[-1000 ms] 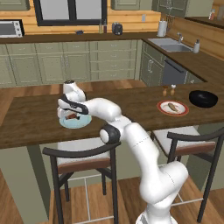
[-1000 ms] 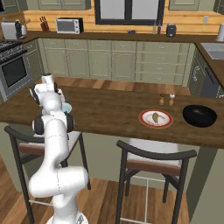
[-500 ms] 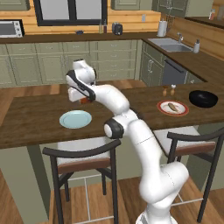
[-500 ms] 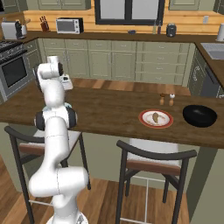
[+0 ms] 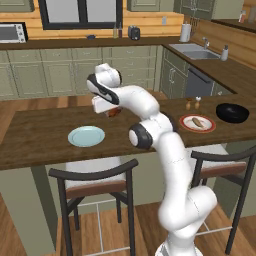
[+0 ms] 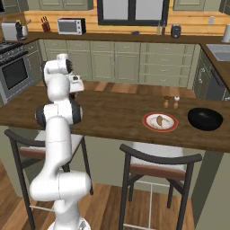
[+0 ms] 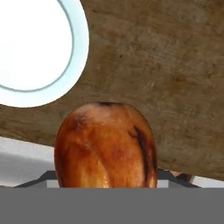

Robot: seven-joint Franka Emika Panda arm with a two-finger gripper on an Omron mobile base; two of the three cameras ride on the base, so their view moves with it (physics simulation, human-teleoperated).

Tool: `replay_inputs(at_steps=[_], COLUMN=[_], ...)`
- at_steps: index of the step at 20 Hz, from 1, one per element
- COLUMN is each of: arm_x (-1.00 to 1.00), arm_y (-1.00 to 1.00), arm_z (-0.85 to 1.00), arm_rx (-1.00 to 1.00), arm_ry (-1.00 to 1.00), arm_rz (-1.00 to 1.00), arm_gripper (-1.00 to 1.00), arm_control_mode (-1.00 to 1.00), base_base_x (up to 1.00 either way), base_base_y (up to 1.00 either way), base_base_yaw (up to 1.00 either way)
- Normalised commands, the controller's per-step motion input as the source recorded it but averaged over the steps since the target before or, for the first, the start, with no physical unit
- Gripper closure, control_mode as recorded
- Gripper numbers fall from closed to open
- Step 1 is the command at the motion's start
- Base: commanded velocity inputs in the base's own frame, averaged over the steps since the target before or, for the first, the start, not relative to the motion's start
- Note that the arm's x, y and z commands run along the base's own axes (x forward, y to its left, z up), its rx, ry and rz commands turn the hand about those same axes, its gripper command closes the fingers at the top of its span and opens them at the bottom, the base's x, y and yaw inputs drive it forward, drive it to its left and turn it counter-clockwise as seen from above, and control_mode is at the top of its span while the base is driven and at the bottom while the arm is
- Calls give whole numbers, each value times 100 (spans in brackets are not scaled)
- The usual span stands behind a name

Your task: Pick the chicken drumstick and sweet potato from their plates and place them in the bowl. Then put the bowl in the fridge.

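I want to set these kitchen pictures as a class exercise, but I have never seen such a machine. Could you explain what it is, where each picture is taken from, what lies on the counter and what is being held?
The white jointed machine is a robot arm in a computer-drawn kitchen. Two pictures come from cameras behind it, one to its left and one to its right. The third looks along its pincer, raised above the wooden counter.

The pincer holds the chicken drumstick, the glossy brown shape in the hand picture. Below it lies an empty light blue plate.

Further along the counter, a red-rimmed plate carries the sweet potato. Beside that sits a black bowl, and two small shakers stand behind the plate.
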Motion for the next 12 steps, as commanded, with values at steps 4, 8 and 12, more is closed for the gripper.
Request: replay_inputs(at_steps=[4, 8, 12], arm_x=[-100, -88, -97], arm_y=[-100, -100, -99], arm_z=[0, -64, -78], arm_rx=[21, 21, 24], arm_ry=[-13, -36, -61], arm_rz=[-18, -25, -15], arm_gripper=[100, 100, 100], arm_control_mode=[-100, -100, -100], base_base_x=[0, 0, 0], base_base_y=[0, 0, 0], base_base_yaw=[0, 0, 0])
